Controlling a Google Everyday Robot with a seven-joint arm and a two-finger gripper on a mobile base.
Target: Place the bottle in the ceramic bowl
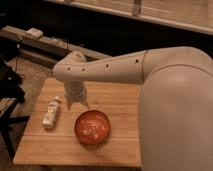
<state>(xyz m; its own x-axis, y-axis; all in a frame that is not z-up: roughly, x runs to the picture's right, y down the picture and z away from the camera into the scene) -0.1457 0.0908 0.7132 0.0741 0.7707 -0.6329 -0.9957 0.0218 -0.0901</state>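
Observation:
The small white bottle [51, 112] lies on its side on the left part of the wooden table [60, 145]. The orange-red ceramic bowl [92, 127] with white swirl marks stands to the right of it, near the table's middle front, and holds nothing. My gripper [76, 104] hangs from the white arm above the table, between the bottle and the bowl, just behind the bowl's far left rim. It holds nothing that I can see.
My large white arm [175, 100] fills the right side and hides the table's right part. A dark stand [10, 85] is at the table's left edge. A shelf with a white object [35, 33] runs behind.

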